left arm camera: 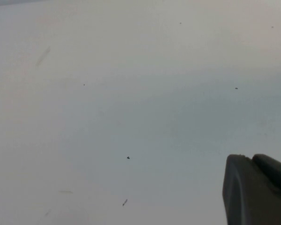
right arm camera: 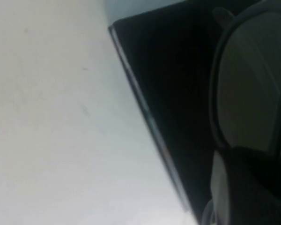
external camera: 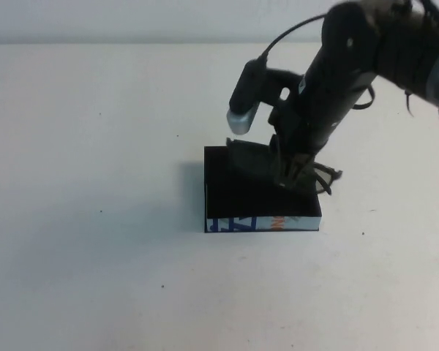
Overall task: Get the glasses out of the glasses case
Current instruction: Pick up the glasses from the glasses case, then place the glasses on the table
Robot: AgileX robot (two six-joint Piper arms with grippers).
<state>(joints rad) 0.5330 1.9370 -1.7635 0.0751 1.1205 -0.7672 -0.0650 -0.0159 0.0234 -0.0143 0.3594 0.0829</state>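
The glasses case (external camera: 238,191) is a shallow black box with a white printed front side, lying in the middle of the table. My right gripper (external camera: 291,175) is in the air above its right part and is shut on the dark-framed glasses (external camera: 326,180), whose frame sticks out past the case's right edge. In the right wrist view a tinted lens of the glasses (right arm camera: 247,79) shows over the black case (right arm camera: 178,84), close to one of my fingers (right arm camera: 234,187). My left gripper (left arm camera: 253,158) is shut and empty over bare table, outside the high view.
The white table (external camera: 95,219) surrounds the case on all sides. The right arm (external camera: 351,66) and its cable hang over the table's back right.
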